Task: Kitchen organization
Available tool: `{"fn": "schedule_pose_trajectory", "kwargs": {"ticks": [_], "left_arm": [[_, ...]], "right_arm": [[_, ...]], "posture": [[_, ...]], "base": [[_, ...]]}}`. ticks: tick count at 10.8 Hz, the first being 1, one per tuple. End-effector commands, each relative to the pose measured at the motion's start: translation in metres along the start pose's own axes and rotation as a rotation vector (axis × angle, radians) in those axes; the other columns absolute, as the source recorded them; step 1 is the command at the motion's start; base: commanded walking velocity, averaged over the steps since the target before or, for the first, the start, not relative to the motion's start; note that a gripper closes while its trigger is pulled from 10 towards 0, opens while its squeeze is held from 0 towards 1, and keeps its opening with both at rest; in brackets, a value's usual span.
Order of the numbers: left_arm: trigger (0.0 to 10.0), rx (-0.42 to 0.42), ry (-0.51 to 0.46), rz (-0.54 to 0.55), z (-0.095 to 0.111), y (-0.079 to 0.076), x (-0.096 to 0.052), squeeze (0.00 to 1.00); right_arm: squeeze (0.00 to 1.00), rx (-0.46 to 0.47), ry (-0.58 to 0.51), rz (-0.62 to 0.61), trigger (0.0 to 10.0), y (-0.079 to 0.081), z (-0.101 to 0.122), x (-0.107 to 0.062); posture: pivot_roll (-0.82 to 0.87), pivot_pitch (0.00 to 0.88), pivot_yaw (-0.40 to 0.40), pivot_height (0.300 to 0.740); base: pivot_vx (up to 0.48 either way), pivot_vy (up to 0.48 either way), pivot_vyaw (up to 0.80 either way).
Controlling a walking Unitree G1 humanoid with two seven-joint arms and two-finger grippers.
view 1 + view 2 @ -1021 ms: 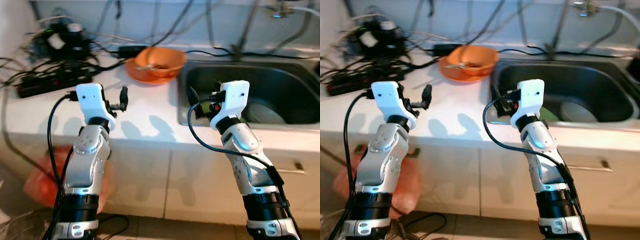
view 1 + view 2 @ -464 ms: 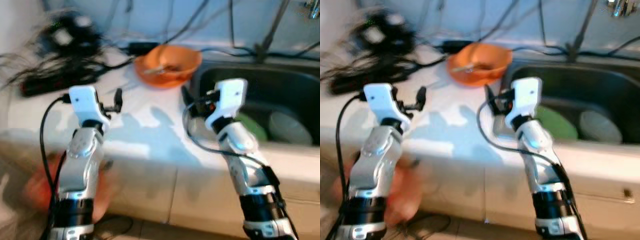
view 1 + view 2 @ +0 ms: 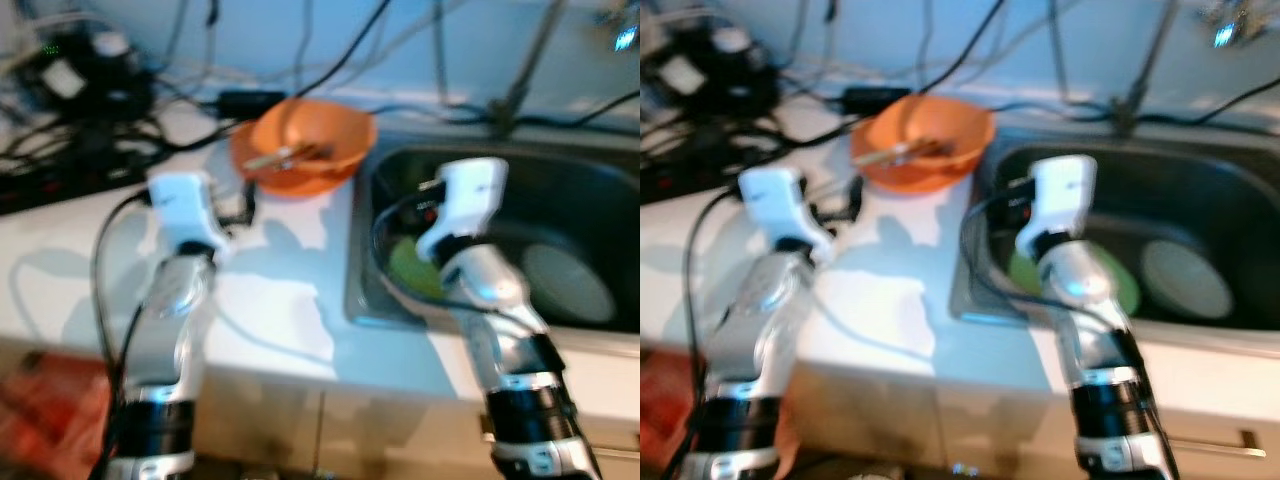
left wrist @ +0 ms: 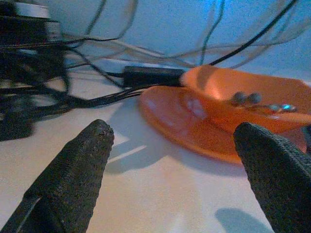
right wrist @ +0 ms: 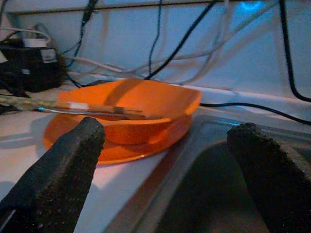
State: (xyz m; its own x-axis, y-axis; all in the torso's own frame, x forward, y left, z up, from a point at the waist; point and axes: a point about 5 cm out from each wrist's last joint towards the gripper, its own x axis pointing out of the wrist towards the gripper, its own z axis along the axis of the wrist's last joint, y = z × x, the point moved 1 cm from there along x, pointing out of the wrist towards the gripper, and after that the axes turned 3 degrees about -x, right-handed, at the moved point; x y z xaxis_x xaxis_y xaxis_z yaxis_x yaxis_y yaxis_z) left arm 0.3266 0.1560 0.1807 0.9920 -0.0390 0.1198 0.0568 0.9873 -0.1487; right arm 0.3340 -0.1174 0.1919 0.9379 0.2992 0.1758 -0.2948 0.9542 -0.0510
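moved: camera has stepped in closer and tipped down since a second ago; more of the sink basin shows now. Whole frame shifted, so that's me walking, not the dishes. Both arms have kept the same raised pose.
left tool (image 4: 172, 160): fingers spread wide, holding nothing, just above the worktop (image 3: 270, 300), aimed at the orange bowl (image 3: 303, 146). Reads as lining up for a pick.
right tool (image 5: 165, 165): also wide, empty, hanging at the sink's near-left rim, pointed at the same bowl.
orange bowl: back of the worktop, just beside the sink (image 3: 590, 180); seems to sit on a matching orange plate (image 4: 180, 124). Utensils (image 5: 73, 108) laid across its rim.
sink: green plate (image 3: 1120, 290) and a pale plate (image 3: 568, 282) lie on the bottom, likely next to sort.
clutter: cables and a power strip (image 3: 700, 165) behind the left arm, near the bowl.
hard to tell: head views are motion-blurred; utensil type unclear. My right arm covers part of the green plate.
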Motion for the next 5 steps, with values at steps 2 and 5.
{"fn": "schedule_pose_trajectory", "kwargs": {"ticks": [2,5], "left_arm": [[10.0,-0.007,0.0,-0.009,0.0015,-0.004,-0.0029,0.0],[10.0,0.0,0.022,-0.009,-0.0007,-0.0034,-0.0017,0.0]], "right_arm": [[0.0,-0.007,0.0,-0.02,10.0,-0.0053,0.0014,-0.0036],[0.0,-0.006,0.006,-0.016,10.0,-0.0043,0.0007,-0.0036]], "posture": [[0.11,0.055,0.03,0.74],[0.11,0.059,0.032,0.74]], "base": [[0.0,0.0,0.0],[0.0,0.0,0.0]]}}
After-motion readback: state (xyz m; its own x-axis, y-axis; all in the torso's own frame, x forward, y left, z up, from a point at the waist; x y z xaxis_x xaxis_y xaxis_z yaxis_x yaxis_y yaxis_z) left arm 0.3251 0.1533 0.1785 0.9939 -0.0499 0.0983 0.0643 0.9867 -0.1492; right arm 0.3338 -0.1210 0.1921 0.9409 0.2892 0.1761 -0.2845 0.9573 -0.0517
